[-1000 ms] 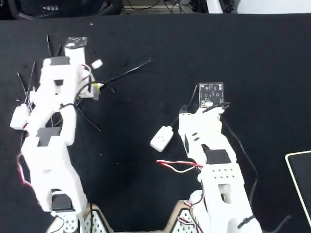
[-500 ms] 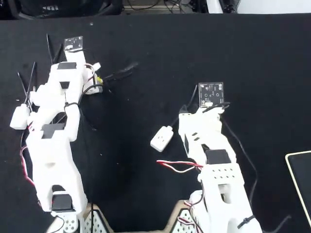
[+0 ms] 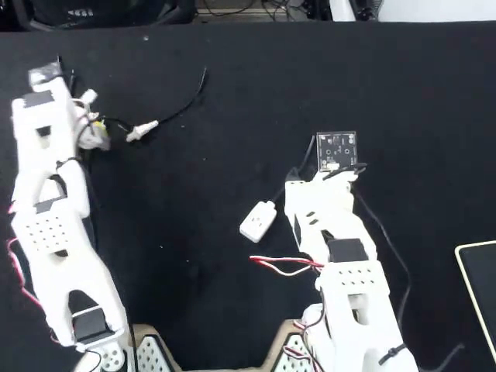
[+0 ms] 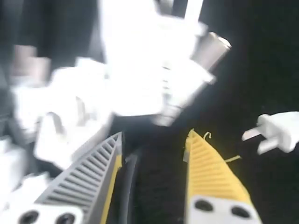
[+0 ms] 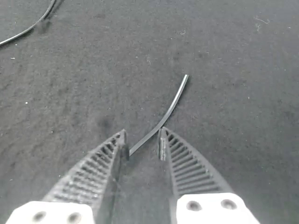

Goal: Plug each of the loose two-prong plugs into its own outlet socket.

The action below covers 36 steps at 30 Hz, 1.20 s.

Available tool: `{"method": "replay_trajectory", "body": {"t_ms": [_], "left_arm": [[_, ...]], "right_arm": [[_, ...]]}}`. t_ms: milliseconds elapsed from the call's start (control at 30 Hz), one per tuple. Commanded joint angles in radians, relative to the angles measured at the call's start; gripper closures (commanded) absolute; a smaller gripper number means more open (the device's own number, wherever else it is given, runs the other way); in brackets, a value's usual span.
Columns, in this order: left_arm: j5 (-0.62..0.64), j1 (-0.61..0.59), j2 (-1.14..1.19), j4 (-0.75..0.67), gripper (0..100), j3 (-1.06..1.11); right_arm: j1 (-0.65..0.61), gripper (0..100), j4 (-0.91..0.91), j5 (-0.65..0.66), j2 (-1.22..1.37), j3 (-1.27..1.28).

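The two-prong plug is lying loose on the far left part of the black table. Its prongs point left toward the left arm, and its black cord trails off up and to the right. From the left wrist view the plug sits outside the left gripper, off past the outer side of the yellow finger and not between the jaws. Those jaws are spread wide with nothing pinched in them. Beyond them is a blurry white clump of parts, can't make out what exactly.

The white outlet socket is near the middle of the table, just left of the right arm and well apart from the plug.

The right gripper points down at the cloth, jaws parted a little. A thin black wire runs through the gap between the tips, and it doesn't look clamped.

Some red and white wires loop beside the right arm, nearer than the socket.
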Motion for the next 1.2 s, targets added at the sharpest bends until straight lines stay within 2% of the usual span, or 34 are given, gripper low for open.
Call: {"method": "replay_trajectory", "body": {"t_ms": [0,233,300,400,467,567,833,1167], "left_arm": [[-0.005,-0.033,-0.018,0.1,78,-0.163],[-0.014,0.068,-0.018,0.226,78,-0.321],[-0.098,0.114,-0.018,0.224,78,-0.341],[-0.284,0.16,-0.015,0.181,76,-0.343],[-0.347,0.182,-0.015,0.149,71,-0.32],[-0.373,0.216,-0.015,0.118,66,-0.289],[-0.493,0.228,0.091,-0.005,66,-0.268],[-0.489,0.232,0.178,-0.1,66,-0.311]], "right_arm": [[0.015,88.4,-0.02,0.0,0.002,-0.002],[0.015,88.4,-0.02,0.0,0.002,-0.002],[0.015,88.4,-0.02,0.0,0.002,-0.002],[0.015,88.4,-0.02,0.0,0.004,-0.002],[0.015,88.4,-0.02,0.0,0.004,-0.002],[0.015,88.4,-0.02,0.0,0.004,-0.002],[0.015,88.4,-0.02,0.0,0.002,-0.002],[-0.02,88.4,-0.02,0.0,0.004,-0.002]]}}
